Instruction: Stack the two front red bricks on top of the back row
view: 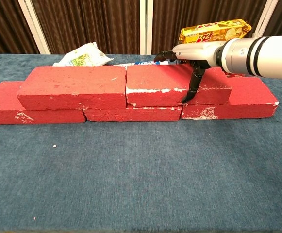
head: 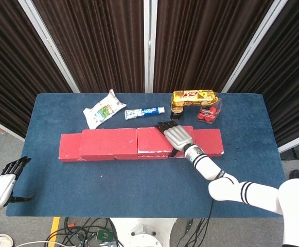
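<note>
Two red bricks lie end to end on top of a lower row of red bricks [view: 14,104]. The upper left brick [view: 73,86] [head: 108,141] touches the upper right brick [view: 155,82] [head: 152,140]. My right hand [view: 194,53] [head: 177,135] rests open on the upper right brick near its right end, with its palm over the top, fingers over the back edge and thumb down the front face. My left hand [head: 2,186] hangs off the table's near left corner, fingers apart and holding nothing.
Behind the bricks lie a white and green packet [head: 104,109], a toothpaste box [head: 145,112], a yellow biscuit pack [head: 193,98] and a clear tub of red items [head: 209,112]. The blue table [head: 139,180] stretches in front of the bricks.
</note>
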`<state>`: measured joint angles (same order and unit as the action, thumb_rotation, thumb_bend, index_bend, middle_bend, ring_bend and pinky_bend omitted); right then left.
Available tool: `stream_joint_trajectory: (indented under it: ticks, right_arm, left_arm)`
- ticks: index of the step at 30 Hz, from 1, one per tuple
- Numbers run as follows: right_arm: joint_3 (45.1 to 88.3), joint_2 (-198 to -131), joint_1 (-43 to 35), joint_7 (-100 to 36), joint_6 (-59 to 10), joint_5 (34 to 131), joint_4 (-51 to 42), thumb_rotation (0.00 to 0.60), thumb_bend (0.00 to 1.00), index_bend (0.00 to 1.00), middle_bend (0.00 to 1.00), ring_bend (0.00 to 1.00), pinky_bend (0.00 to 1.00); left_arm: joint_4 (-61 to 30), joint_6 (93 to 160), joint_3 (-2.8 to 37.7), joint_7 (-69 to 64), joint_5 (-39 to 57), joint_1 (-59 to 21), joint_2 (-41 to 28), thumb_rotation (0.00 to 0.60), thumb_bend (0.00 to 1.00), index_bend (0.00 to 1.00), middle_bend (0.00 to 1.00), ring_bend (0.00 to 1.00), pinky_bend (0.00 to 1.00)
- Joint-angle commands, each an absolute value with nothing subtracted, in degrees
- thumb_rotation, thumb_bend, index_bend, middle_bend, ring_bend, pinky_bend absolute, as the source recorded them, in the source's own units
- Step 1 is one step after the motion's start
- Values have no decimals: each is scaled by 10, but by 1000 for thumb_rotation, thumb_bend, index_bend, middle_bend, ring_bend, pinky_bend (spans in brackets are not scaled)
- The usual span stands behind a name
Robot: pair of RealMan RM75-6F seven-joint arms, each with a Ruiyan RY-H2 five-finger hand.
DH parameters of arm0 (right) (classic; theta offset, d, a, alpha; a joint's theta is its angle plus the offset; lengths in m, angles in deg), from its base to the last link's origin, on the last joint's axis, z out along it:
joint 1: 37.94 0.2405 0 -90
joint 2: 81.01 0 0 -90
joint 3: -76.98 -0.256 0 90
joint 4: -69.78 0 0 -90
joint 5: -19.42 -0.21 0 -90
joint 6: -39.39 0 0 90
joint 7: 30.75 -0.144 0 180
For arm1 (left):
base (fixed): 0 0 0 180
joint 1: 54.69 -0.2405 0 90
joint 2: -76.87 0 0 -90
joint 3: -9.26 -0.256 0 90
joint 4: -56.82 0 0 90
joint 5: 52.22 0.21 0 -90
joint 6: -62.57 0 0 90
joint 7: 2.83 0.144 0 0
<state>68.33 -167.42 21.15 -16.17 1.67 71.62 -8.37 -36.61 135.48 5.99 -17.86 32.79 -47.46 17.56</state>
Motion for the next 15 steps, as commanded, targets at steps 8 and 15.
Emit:
stream_joint_trajectory:
  ticks: [8,15]
  right_arm:
    - [688,-1589,158,-197,-40,769,-197,600,0,0,0,0,0]
    - [732,-1465,42,-193,-198,867,-324,600,0,0,0,0,0]
  left_arm:
    - [-380,1365,64,-167,329,-476,182,600,52,0,0,0,0]
    - [-391,1380,70,-154,327,-480,181,600,51,0,0,0,0]
